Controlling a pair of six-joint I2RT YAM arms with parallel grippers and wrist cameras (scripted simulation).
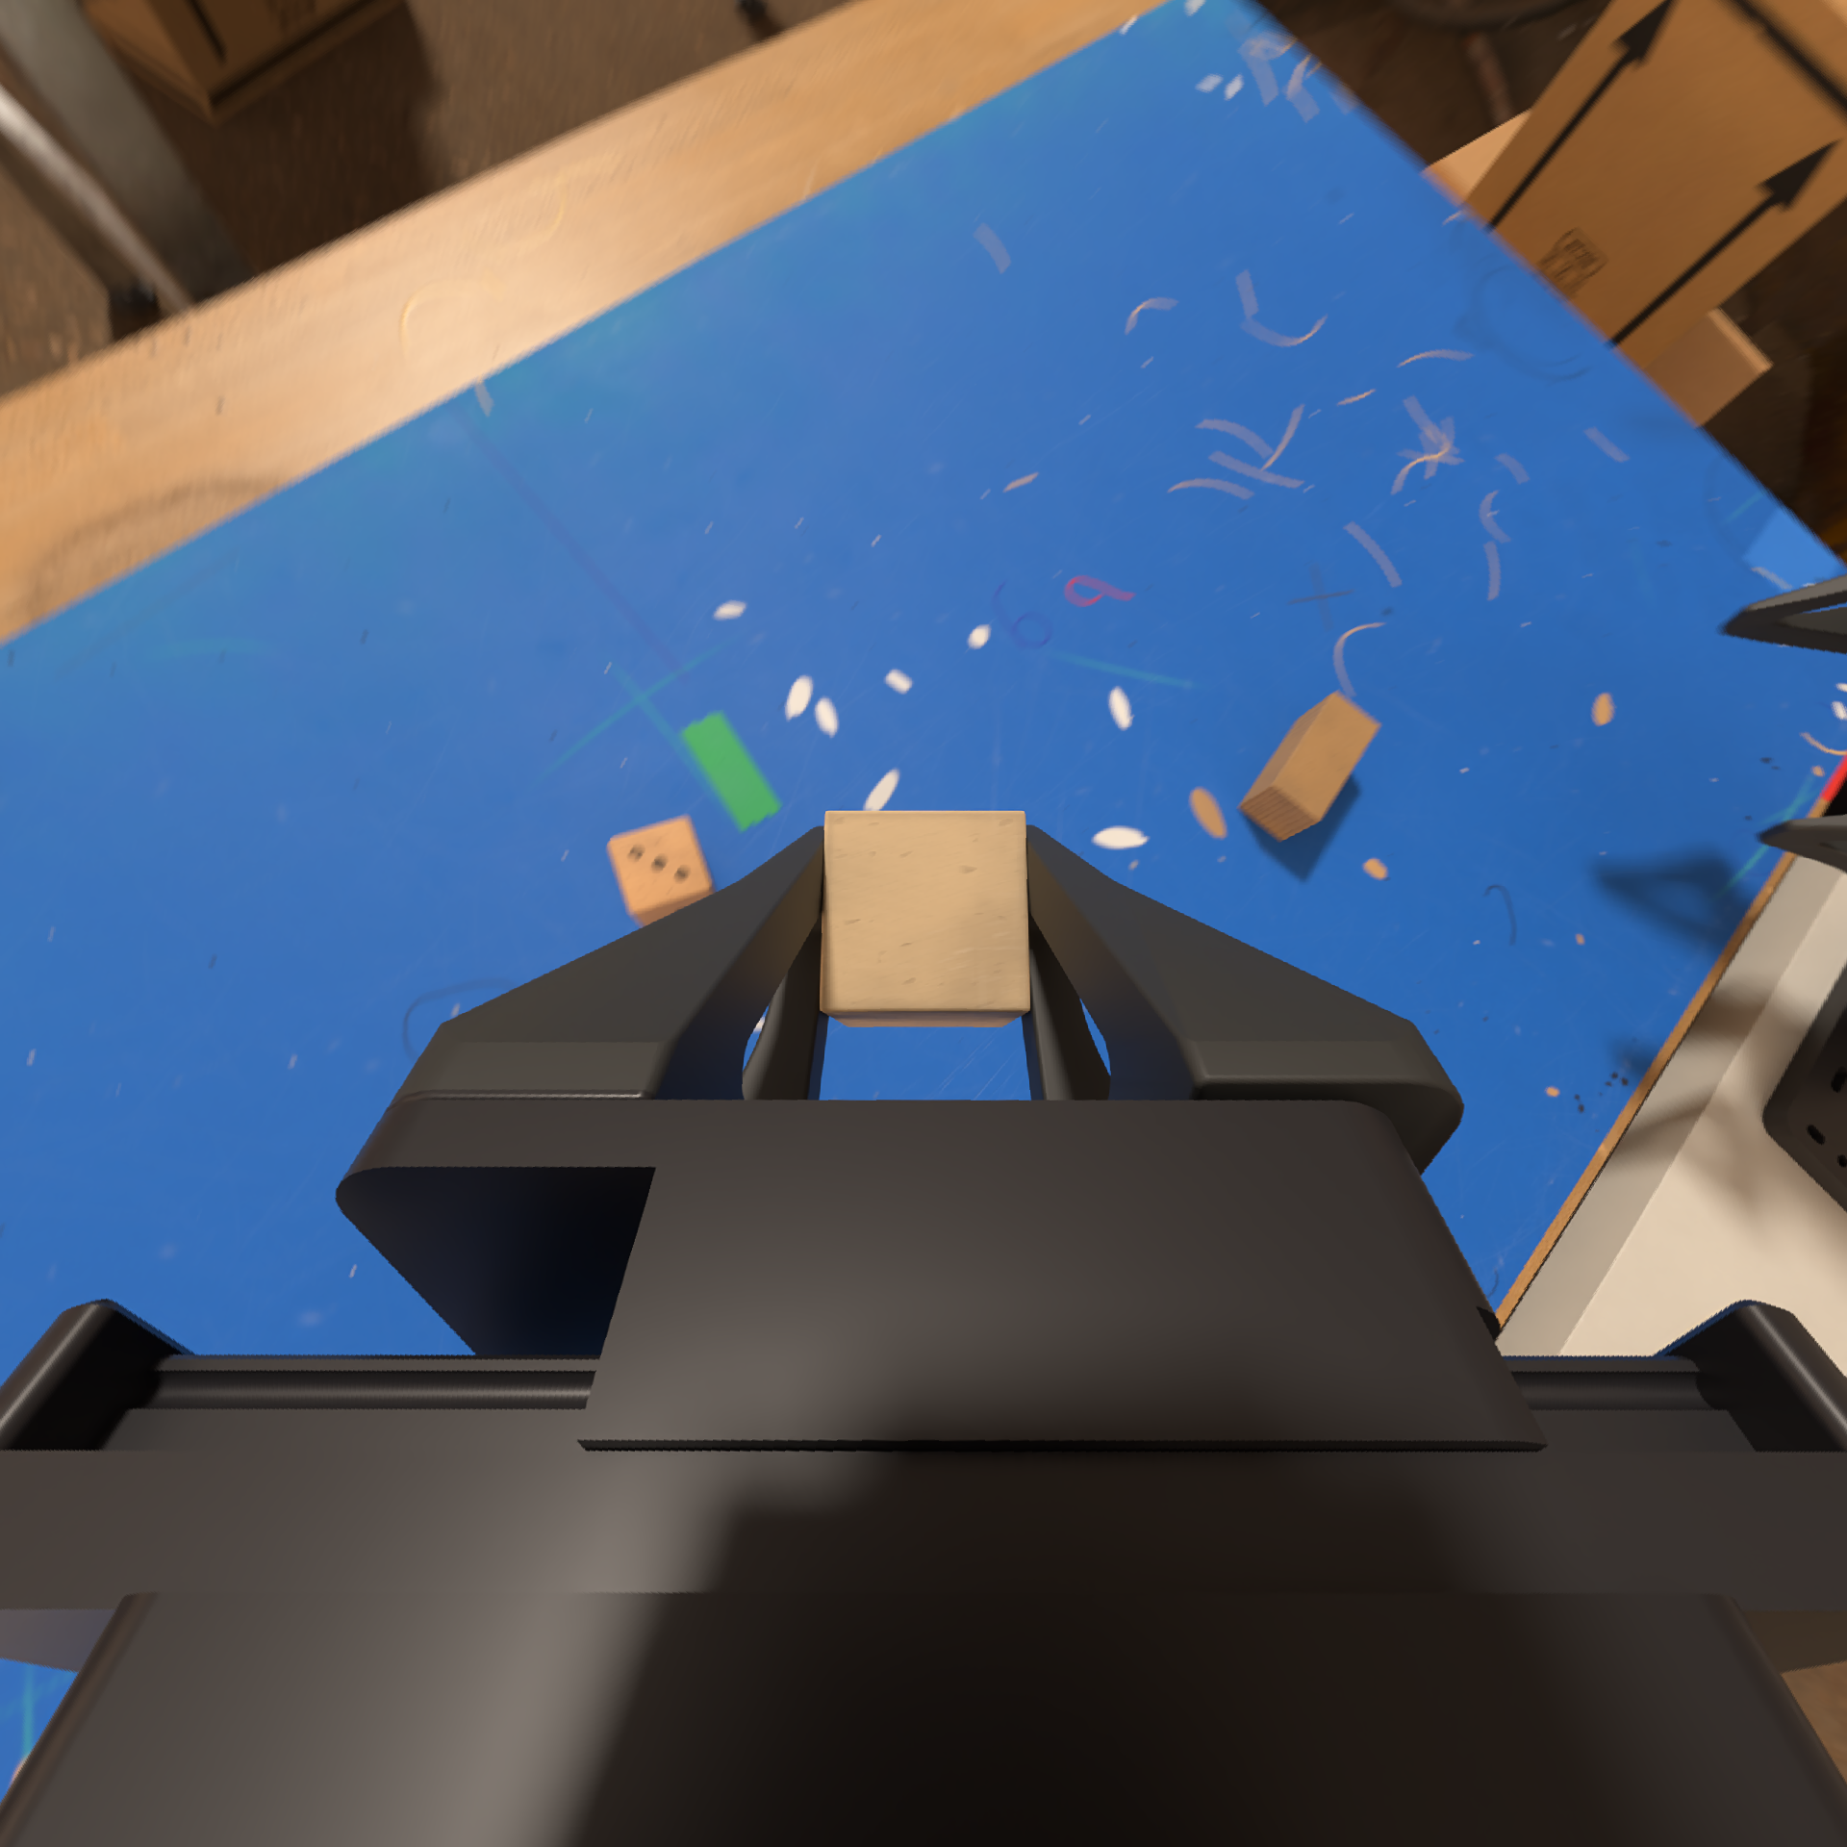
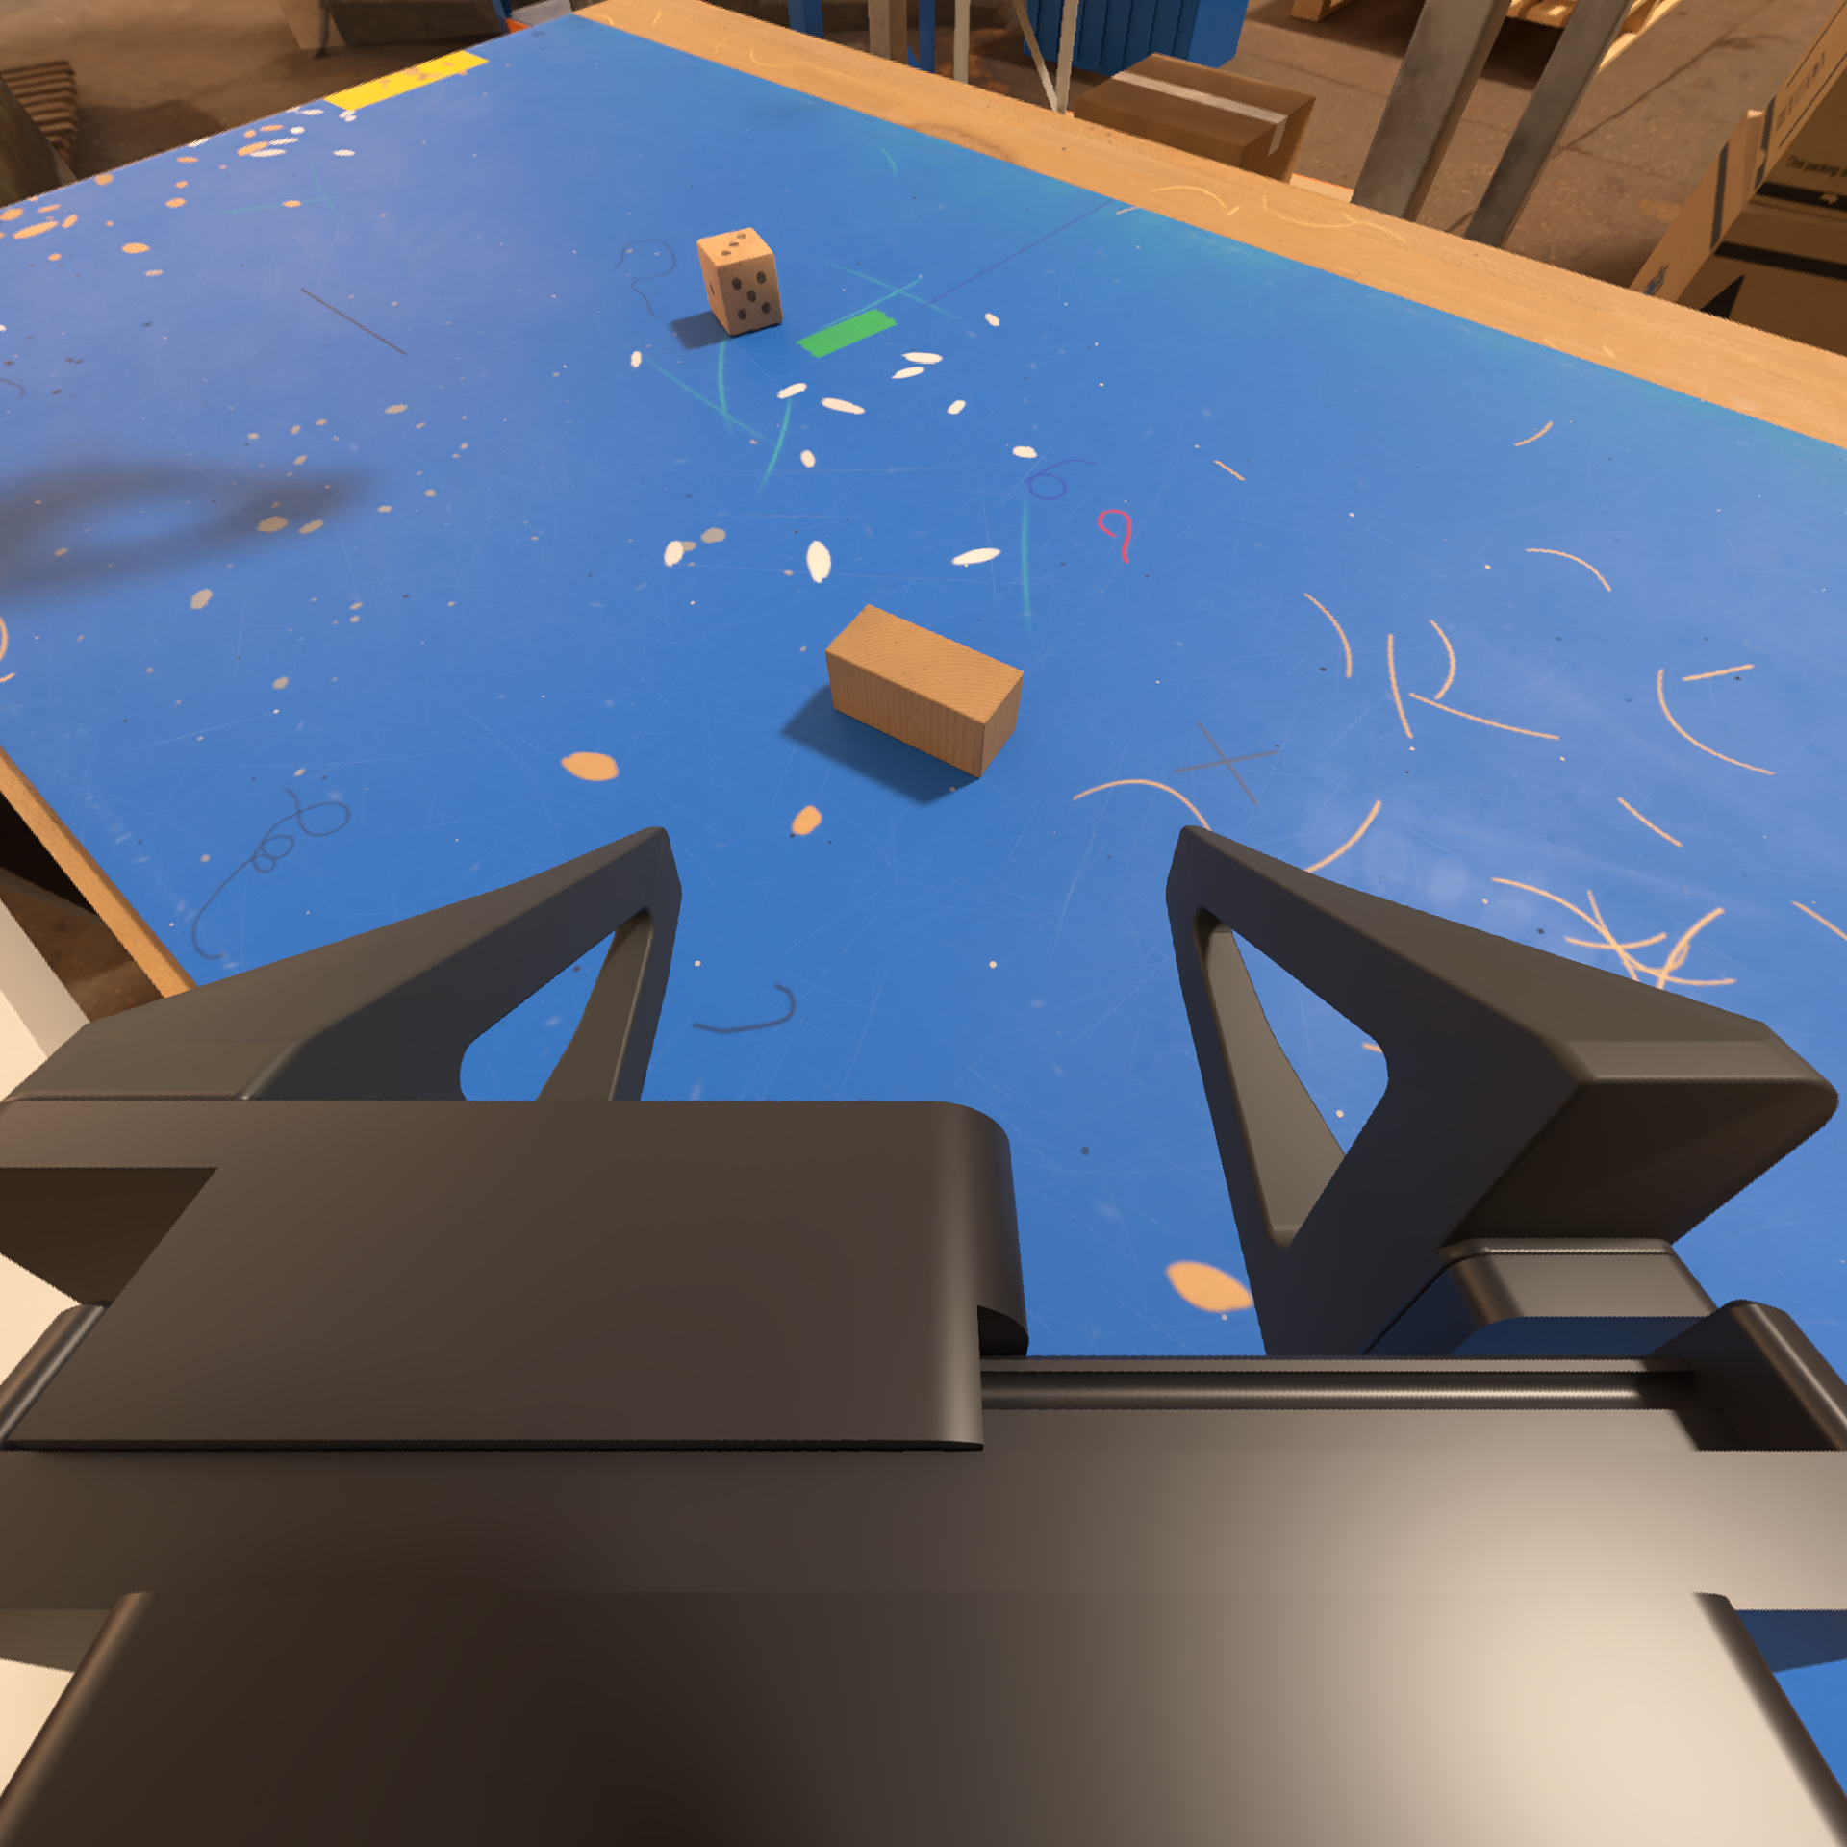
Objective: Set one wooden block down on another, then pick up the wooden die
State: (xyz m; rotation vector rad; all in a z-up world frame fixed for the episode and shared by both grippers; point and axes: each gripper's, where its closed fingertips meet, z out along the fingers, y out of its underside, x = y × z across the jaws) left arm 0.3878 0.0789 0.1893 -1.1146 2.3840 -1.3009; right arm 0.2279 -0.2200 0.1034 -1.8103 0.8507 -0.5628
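Pale wood between dark fingers: left claw (image 1: 924,915) clamped on a light wooden block (image 1: 924,915), lifted clear above the desk (image 1: 300,900), both fingers pressed flat against the block's sides. Below and beyond, blue desk surface scuffed with white flecks, tan smears and curved scratches, edged by a bare wooden border.

Off to the block's left in the left wrist view, wooden die (image 1: 660,868) resting on the desk, dark pips showing on its upper face, a green strip of tape (image 1: 730,770) just beyond it. Off to the right, a darker brown wooden block (image 1: 1309,768) lying on the desk, well apart from the die and from the held block. At the right edge, dark parts of the other arm poking into view, with a soft shadow on the desk near them.

Right claw (image 2: 924,865) spread wide, nothing between its fingers, hovering above the desk. Straight ahead of it, brown block (image 2: 924,690) lying on its long side, near the fingertips but not touching. Farther on, die (image 2: 740,280) standing alone, pips visible on two faces, green tape (image 2: 848,332) just beside it. Yellow patch of tape (image 2: 405,80) at the far corner of the desk. Cardboard boxes (image 1: 1679,170) standing past the desk's edge.
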